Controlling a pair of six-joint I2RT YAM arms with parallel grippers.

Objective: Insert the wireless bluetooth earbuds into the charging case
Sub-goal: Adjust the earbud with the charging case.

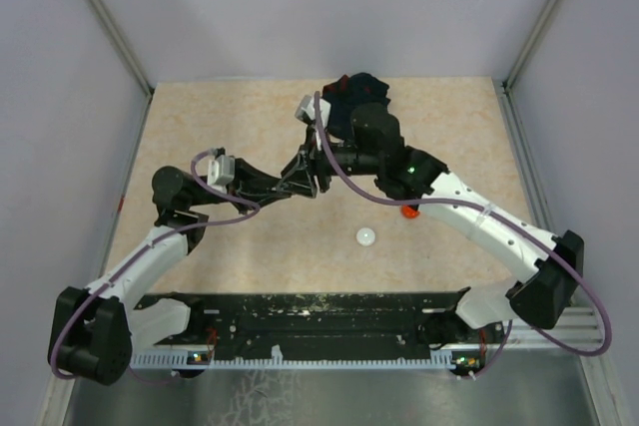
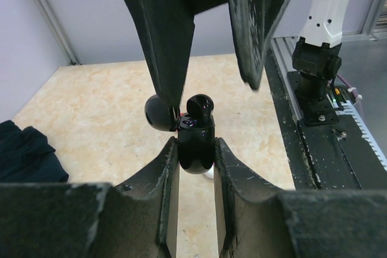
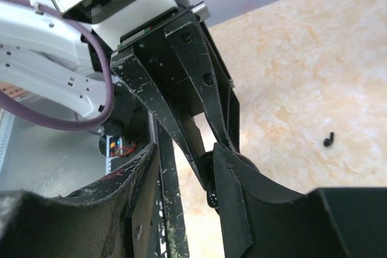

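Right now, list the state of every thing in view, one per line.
black case: held upright, lid looks open.
left gripper: shut on the black case.
right gripper: open, above the case.
black earbud: sticking up out of the case top.
loose earbud: lying on the table.
white puck: lying on the table, clear of both arms.
navy cloth: bunched at the far edge.

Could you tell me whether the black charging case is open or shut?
Open: its lid is swung aside from the black charging case, and a black earbud pokes from its top.
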